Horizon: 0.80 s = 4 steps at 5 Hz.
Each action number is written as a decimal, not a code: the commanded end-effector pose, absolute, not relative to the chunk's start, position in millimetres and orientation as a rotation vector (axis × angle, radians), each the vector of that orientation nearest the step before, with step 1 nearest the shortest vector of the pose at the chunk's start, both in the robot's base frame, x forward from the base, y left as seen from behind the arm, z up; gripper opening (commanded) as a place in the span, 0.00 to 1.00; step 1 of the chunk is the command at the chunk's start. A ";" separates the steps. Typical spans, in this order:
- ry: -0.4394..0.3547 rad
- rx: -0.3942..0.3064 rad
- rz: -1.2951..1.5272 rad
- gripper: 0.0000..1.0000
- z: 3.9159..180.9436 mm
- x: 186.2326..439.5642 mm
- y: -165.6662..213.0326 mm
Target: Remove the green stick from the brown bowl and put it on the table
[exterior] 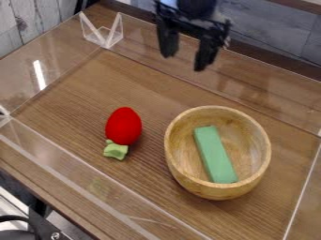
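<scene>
Beyond the brown bowl (219,151), my tool (186,54) hangs fully open and empty; the green stick (215,155) inside lies lengthwise toward it.

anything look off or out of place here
Nothing stands out. The green stick lies flat inside the bowl, the strawberry toy rests on the table, and nothing is spilled or broken.
</scene>
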State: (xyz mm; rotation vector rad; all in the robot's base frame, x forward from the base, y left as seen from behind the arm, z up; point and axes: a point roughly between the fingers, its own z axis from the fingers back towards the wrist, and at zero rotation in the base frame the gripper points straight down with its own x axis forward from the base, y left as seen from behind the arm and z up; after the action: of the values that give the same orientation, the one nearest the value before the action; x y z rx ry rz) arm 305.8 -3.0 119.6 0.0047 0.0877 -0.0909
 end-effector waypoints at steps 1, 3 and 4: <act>0.023 0.015 -0.127 0.00 130.8 319.5 -14.8; 0.003 0.017 -0.116 1.00 145.9 309.3 -16.1; -0.007 0.023 -0.068 1.00 153.4 296.6 -11.5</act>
State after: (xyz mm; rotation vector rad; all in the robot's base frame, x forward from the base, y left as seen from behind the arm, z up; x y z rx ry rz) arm 294.6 -13.6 137.8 0.0204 0.0456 -0.0735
